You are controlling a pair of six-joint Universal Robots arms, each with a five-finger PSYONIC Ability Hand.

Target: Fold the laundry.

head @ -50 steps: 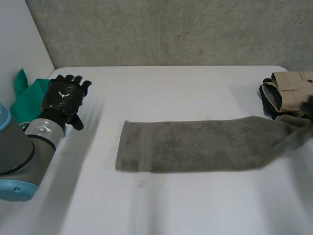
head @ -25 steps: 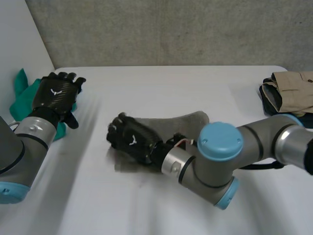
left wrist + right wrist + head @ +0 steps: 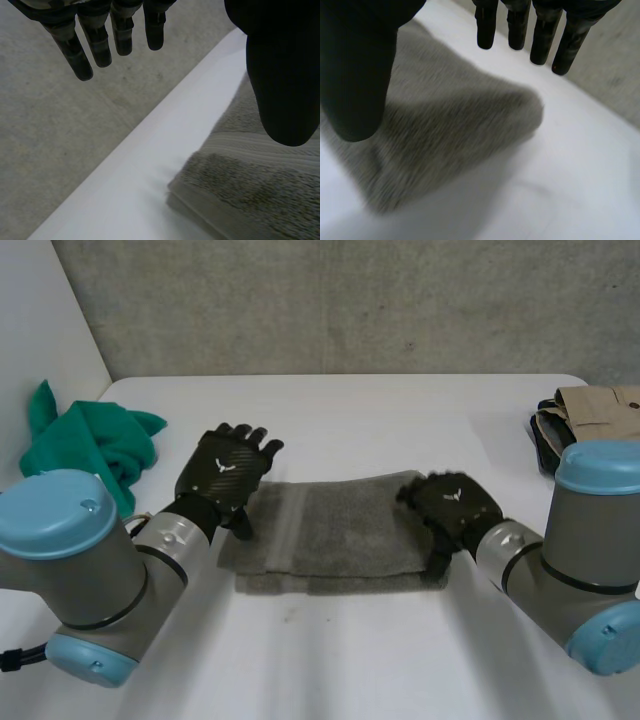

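Here the grey towel (image 3: 340, 530) lies folded in the middle of the white table (image 3: 350, 660) — left hand (image 3: 225, 472) over its left end, right hand (image 3: 455, 508) over its right end — both with fingers straight, holding nothing

One white bench (image 3: 350, 660) carries everything. On it lies one grey towel (image 3: 330, 535), a single piece folded over so that two layers show along its edge. One green cloth (image 3: 80, 445) sits bunched at the bench's left edge. At the far right, two folded pieces lie one on the other: one beige garment (image 3: 600, 425) on top and one dark piece (image 3: 545, 445) beneath it. Two robot arms come in, one left arm (image 3: 75, 580) and one right arm (image 3: 590, 560). Each ends in one black hand, making two: the left hand (image 3: 228, 468) and the right hand (image 3: 450, 505).
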